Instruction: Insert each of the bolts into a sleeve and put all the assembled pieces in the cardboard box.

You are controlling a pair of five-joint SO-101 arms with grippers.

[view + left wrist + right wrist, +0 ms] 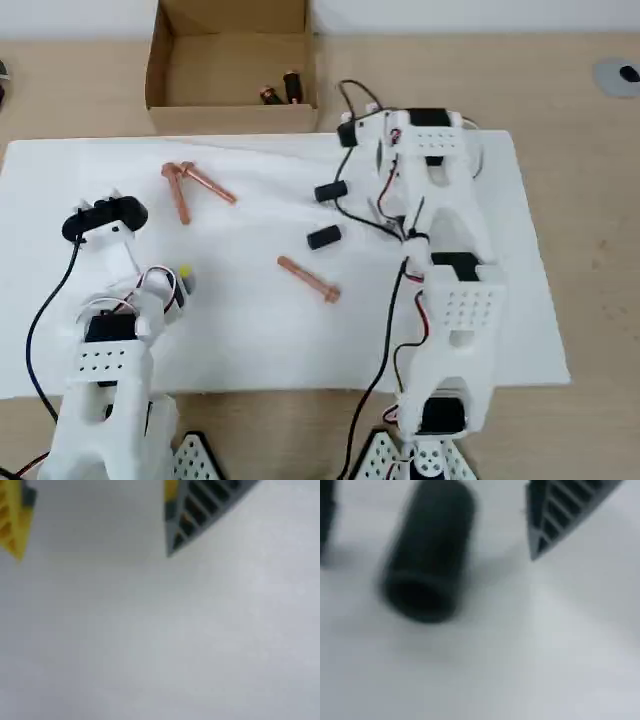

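Copper-coloured bolts are spread over the white sheet [250, 330]; a pair of bolts [185, 188] is laid with heads close together toward the sheet's far left, and a third bolt [308, 278] lies alone near the middle. Between that bolt and the cardboard box [160, 70] one black sleeve [331, 190] and a second sleeve [323, 238] are set near each other but apart; two assembled pieces [282, 90] are lodged inside the box. The right gripper [427, 555] is held with jaws spread – a sleeve lies on its side between them, not pinched; the left gripper [94, 555] is likewise spread wide over bare sheet – nothing is gripped.
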